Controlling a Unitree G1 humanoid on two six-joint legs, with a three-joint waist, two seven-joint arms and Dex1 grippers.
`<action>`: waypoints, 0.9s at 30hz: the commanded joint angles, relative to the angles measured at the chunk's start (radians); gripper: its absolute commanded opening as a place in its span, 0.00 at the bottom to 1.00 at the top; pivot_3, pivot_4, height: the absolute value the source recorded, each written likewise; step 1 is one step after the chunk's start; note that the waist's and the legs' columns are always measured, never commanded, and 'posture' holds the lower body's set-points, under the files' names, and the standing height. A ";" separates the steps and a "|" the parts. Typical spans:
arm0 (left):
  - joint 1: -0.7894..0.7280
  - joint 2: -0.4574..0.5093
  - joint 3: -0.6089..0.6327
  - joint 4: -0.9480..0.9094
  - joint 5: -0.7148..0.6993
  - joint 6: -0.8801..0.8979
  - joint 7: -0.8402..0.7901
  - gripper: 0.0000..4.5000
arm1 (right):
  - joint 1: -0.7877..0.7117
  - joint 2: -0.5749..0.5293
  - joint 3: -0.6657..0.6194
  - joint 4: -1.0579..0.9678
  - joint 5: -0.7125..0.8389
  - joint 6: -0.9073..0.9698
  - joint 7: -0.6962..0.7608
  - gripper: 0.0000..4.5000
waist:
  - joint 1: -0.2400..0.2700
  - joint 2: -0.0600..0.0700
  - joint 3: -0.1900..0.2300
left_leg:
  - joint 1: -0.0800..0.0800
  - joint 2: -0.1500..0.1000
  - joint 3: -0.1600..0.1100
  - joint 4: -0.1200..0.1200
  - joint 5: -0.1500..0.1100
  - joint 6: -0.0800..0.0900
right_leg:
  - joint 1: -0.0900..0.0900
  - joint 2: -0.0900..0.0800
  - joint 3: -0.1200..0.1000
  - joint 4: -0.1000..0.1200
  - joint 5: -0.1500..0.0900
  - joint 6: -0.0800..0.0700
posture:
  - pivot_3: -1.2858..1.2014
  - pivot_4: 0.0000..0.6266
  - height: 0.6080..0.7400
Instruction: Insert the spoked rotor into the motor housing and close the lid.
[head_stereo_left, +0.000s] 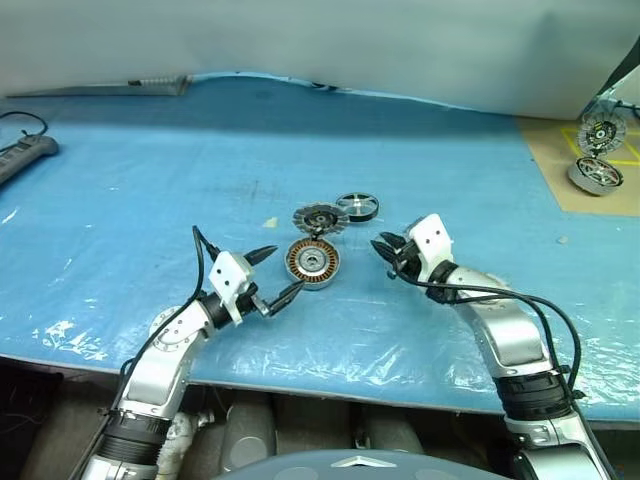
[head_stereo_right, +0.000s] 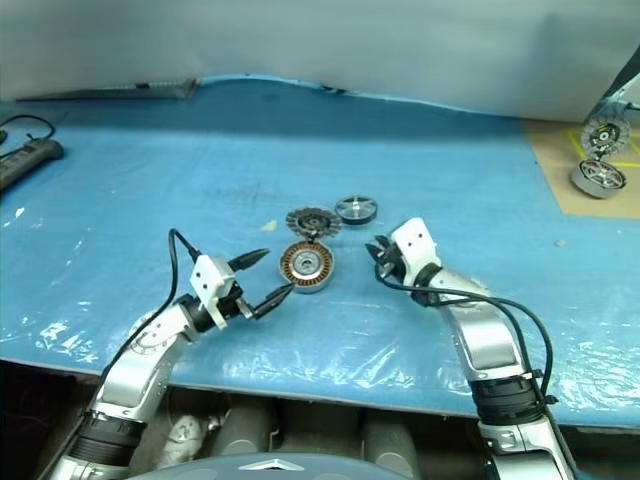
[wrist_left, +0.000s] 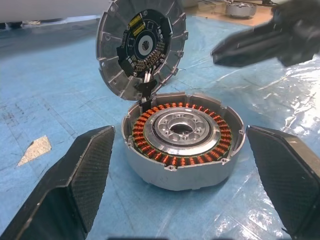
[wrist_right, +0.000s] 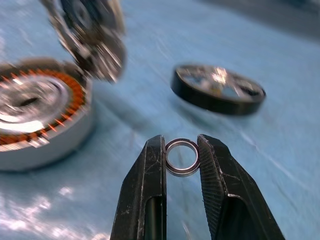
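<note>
- A two-armed robot works over a blue plastic-covered table (head_stereo_left: 120, 180), where the motor housing (head_stereo_left: 313, 261) sits open between its grippers, copper windings and silver hub exposed.
- The lid (head_stereo_left: 319, 219) stands tilted up at the housing's far edge, finned inner face showing, seemingly joined to the housing at its base.
- The spoked rotor (head_stereo_left: 357, 206) lies flat on the sheet just beyond, near the lid and apart from both grippers.
- The left gripper (head_stereo_left: 270, 275) hangs beside the housing with its fingers spread wide, holding nothing.
- The right gripper (wrist_right: 182, 159) pinches a small silver ring (wrist_right: 182, 157) between its narrowed fingertips, a little way off the housing's other side.
- The step in hand appears to be fitting this small ring, with the rotor not yet inserted and the lid not yet closed.
- The next move likely calls for carrying the ring level over the hub and lining it up before letting go; a thin ring could slip or tip in such a light pinch.
</note>
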 joint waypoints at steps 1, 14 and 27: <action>0.011 -0.006 -0.002 0.012 -0.005 -0.058 -0.016 1.00 | -0.024 -0.006 0.025 -0.113 0.053 0.049 0.040 0.12 | 0.000 0.000 0.000 | 0.000 0.000 0.000 0.000 0.000 0.000 | 0.000 0.000 0.000 0.000 0.000 0.000 | 0.52 0.24 1.00; 0.047 -0.028 -0.003 0.051 0.014 -0.121 0.000 1.00 | -0.170 0.099 0.191 -0.012 0.009 0.064 0.033 0.12 | 0.000 0.000 0.000 | -0.001 0.000 0.000 0.000 0.000 0.000 | -0.001 0.000 0.000 0.000 -0.001 -0.001 | 0.52 0.24 1.00; 0.041 -0.040 0.003 0.089 0.023 -0.156 0.013 1.00 | -0.138 0.129 0.252 0.064 -0.009 0.042 0.053 0.12 | 0.000 0.000 0.000 | -0.001 0.000 0.000 0.000 0.000 0.000 | -0.001 0.000 0.000 0.000 0.000 0.001 | 0.52 0.24 1.00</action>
